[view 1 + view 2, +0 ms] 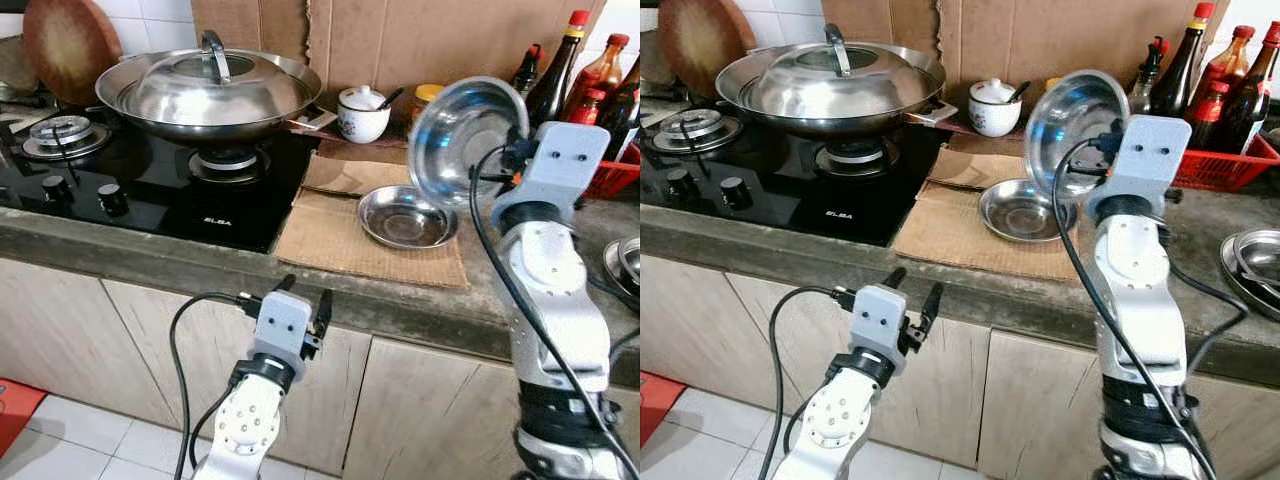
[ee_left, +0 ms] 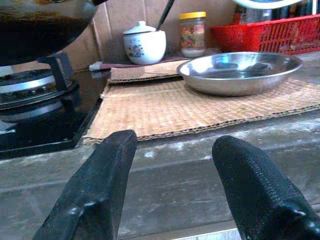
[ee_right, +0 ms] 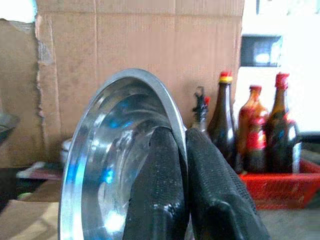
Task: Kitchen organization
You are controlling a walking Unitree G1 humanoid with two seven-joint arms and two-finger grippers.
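Currently my right gripper [image 3: 182, 165] has its fingers clamped on the rim of a round, shiny stainless-steel bowl [image 1: 455, 125], one finger inside the wall and one outside. The bowl stands on edge, tilted, its hollow turned toward me. Below and ahead of these fingers a second shallow steel dish [image 1: 407, 216] rests on the brown cardboard sheet [image 1: 340, 240] covering the surface. I judge the coming move to turn on that downward offset: held bowl above, resting dish underneath. My left gripper [image 2: 175, 150] waits low before the surface edge, fingers apart and empty, farther from both.
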